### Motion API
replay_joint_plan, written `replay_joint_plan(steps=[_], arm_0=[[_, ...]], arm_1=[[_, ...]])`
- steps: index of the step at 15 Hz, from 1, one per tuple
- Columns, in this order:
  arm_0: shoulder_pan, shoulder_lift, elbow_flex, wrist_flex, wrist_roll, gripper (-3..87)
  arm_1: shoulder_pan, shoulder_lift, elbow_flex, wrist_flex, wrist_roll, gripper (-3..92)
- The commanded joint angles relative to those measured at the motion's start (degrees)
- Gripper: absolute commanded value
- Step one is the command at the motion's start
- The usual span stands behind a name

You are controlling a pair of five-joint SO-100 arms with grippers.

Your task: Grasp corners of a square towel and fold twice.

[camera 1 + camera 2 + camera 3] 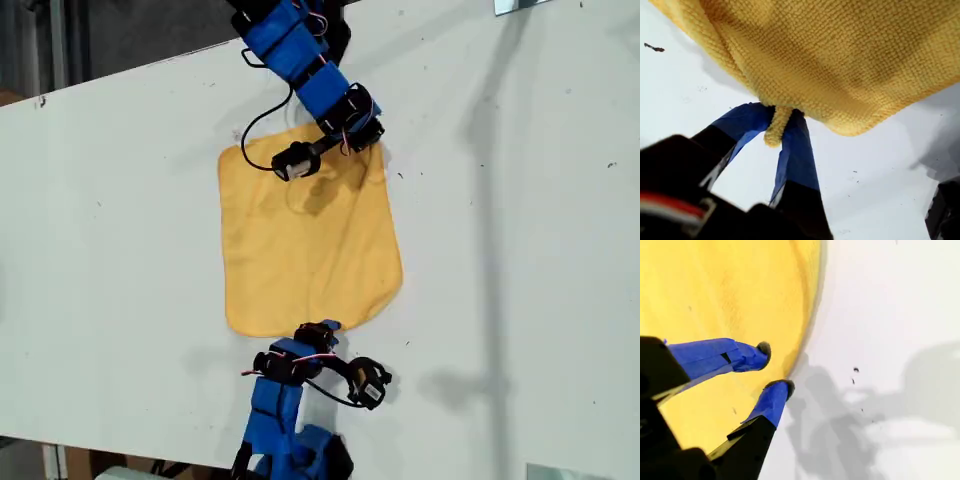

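Across the middle of the exterior view, the towel [300, 250] lay spread open in a single layer on the white tabletop [120, 250]. No crease or doubled layer showed, so I judged that neither fold had been made.

At the upper edge of the cloth in that view, my first hand [322, 330] was clamped on the towel. The first wrist view showed a small roll of yellow terry pinched between the two blue-taped jaws of my first hand [782, 117]. The cloth [840, 60] rose away from the tabletop around the pinch. The grip sat on the edge just beside the upper right corner [385, 295], not on the tip itself. That rounded tip [852, 131] hung free next to the jaws.

Toward the lower edge of the cloth in the exterior view, my second hand [365, 140] was over the towel. The second wrist view showed the jaws of my second hand [776, 367] apart with nothing between them, poised above the towel [730, 290] near its curved edge. Whether the tips touched the cloth I could not tell.

By my reckoning the task was at its start: one grasp made, the other not yet closed, and both folds left to do.
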Motion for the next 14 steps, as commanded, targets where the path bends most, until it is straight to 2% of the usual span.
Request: replay_joint_plan(steps=[1, 3, 5, 11, 13, 14], arm_0=[[4.83, -8.17, -15.03, -0.44, 1.67, 14.7], [7.21, -14.77, -21.09, -2.72, 0.62, 15.7], [8.96, -19.86, -26.10, -2.29, -1.41, 16.0], [11.87, -31.73, -46.76, 7.65, -2.29, 15.7], [12.83, -30.50, -51.42, 14.59, -3.25, 15.3], [13.18, -29.09, -51.24, 15.73, -3.87, 15.3]], arm_1=[[-1.49, 0.35, -2.64, 0.35, 0.44, -0.1], [-2.72, 0.35, -2.72, -0.18, 1.23, -0.1], [-3.25, 0.09, -2.72, -0.26, 1.76, -0.1], [-3.16, -0.09, -2.72, -0.26, 1.67, -0.1], [-3.08, -0.09, -2.81, -0.35, 1.58, -0.1], [-3.08, -0.18, -2.81, -0.53, 1.58, -0.1]])
